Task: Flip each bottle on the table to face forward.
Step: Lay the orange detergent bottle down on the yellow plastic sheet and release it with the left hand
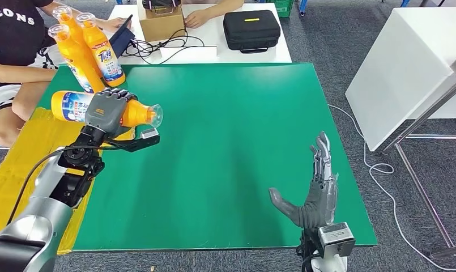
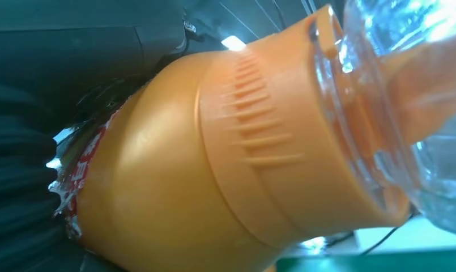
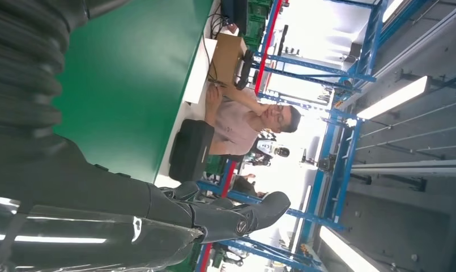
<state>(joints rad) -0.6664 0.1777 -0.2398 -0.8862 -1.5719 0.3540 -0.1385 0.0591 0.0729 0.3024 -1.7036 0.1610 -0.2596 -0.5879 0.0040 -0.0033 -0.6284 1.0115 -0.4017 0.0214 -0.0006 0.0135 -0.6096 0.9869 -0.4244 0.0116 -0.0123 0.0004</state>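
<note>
My left hand (image 1: 107,110) grips an orange bottle (image 1: 136,113) lying sideways above the far left of the green table (image 1: 225,141), its clear cap pointing right. Up close, the orange bottle (image 2: 225,170) shows its ribbed collar and clear cap. Three more orange bottles (image 1: 92,48) with blue and white labels lean together at the table's far left corner, near a person seated there. My right hand (image 1: 316,187) hovers open over the near right of the table, fingers straight and pointing away. In the right wrist view my right hand's fingers (image 3: 231,218) hold nothing.
A seated person (image 1: 10,51) is at the far left edge. A yellow mat (image 1: 21,164) lies along the table's left side. Behind the green table is a white table with a black case (image 1: 251,29), a cardboard box (image 1: 162,21), cables and another person's hands.
</note>
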